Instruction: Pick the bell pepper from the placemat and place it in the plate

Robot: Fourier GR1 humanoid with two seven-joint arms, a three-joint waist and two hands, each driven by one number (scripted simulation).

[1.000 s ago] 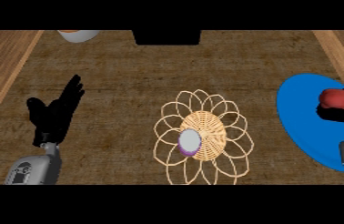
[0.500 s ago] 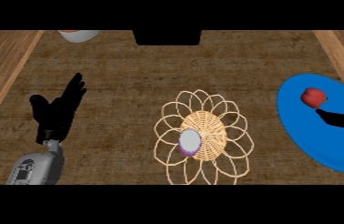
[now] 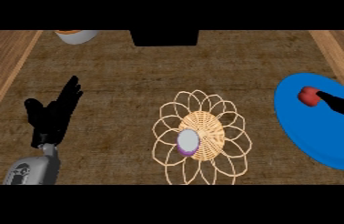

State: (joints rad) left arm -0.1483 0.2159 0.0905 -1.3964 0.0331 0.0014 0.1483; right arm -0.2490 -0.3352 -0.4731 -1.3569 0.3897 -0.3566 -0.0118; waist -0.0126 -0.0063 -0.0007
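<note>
While the left hand (image 3: 52,114) rests at lower left, fingers straight and spread, holding nothing, the action sits at the right edge. Centre-low: wicker flower placemat (image 3: 200,137) with a small purple-rimmed object (image 3: 188,142) on it. Further up, right: red bell pepper (image 3: 308,96) lies on a blue plate (image 3: 310,123), touched from the right by a right hand (image 3: 331,101) finger; whether it pinches, can't tell. Right hand far nearer; plate lies under pepper. Long axis unclear.
</note>
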